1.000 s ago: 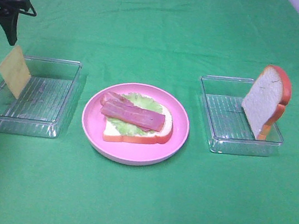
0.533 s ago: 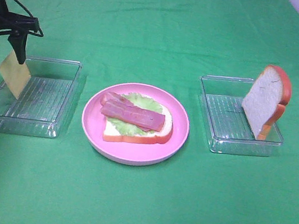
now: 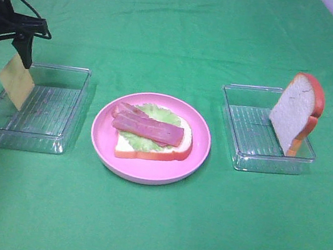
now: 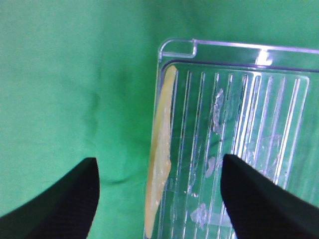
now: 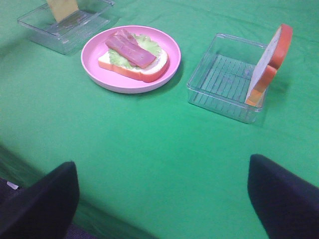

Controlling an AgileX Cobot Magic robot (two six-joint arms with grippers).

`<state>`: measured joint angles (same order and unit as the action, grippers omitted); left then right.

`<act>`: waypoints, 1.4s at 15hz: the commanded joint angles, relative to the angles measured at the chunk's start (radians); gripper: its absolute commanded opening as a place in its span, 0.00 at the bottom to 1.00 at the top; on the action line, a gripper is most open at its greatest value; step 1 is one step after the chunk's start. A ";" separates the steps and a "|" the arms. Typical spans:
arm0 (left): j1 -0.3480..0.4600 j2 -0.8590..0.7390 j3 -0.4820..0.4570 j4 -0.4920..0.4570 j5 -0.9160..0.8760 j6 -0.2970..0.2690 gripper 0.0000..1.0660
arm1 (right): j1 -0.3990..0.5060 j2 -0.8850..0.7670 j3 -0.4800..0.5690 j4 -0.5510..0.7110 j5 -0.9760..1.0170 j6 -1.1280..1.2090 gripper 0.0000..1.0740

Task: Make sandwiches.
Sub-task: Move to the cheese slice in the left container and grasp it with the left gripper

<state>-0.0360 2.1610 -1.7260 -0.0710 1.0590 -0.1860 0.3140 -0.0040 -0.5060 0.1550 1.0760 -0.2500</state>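
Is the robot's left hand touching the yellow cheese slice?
Apart. In the left wrist view the left hand straddles the cheese slice, with a clear gap between it and each finger.

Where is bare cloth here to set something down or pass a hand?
Bare: the wide front strip of green cloth before the left tray, pink plate and right tray, and the back strip behind them. Crowded: the narrow tray-to-plate gaps, and the left tray's outer edge, where the open left gripper hangs over the cheese.

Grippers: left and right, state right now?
Left gripper: open, jaws either side of the yellow cheese square, not gripping it.
Right gripper: open, empty.
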 commanded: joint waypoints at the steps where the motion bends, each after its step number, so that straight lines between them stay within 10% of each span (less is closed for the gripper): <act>1: -0.005 0.005 0.008 -0.004 -0.009 0.006 0.61 | -0.003 -0.022 0.002 -0.002 -0.006 -0.008 0.79; 14: -0.005 0.019 0.008 -0.004 -0.007 0.040 0.60 | -0.003 -0.022 0.002 -0.002 -0.006 -0.008 0.79; 21: -0.024 0.019 0.008 -0.003 -0.037 0.047 0.31 | -0.003 -0.022 0.002 -0.002 -0.006 -0.008 0.79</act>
<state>-0.0550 2.1770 -1.7260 -0.0720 1.0340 -0.1440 0.3140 -0.0040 -0.5060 0.1550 1.0760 -0.2500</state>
